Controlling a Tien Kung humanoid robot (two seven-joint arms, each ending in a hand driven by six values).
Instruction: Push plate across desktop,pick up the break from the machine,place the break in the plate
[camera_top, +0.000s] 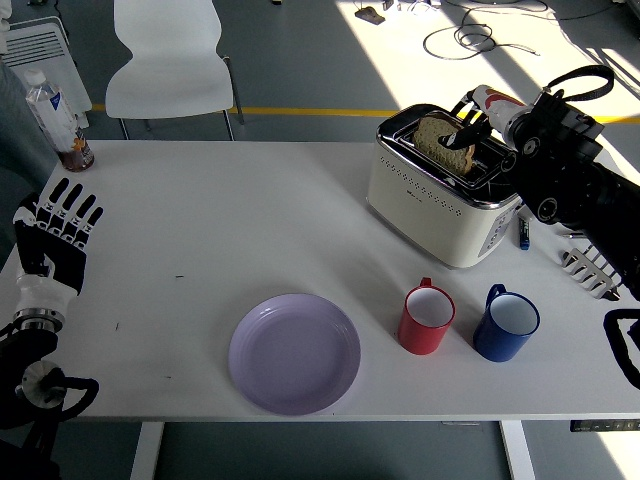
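A slice of brown bread (441, 146) stands upright in the slot of a cream toaster (432, 205) at the table's back right. My right hand (468, 124) reaches in from the right, and its fingers close on the slice's top right edge. A lilac plate (294, 352) lies empty near the table's front edge, left of the mugs. My left hand (58, 234) hovers above the table's left edge with its fingers spread, holding nothing.
A red mug (428, 320) and a blue mug (507, 325) stand in front of the toaster, right of the plate. A bottle (48, 108) with some brown drink in it stands at the back left. A white chair (170, 60) is behind the table.
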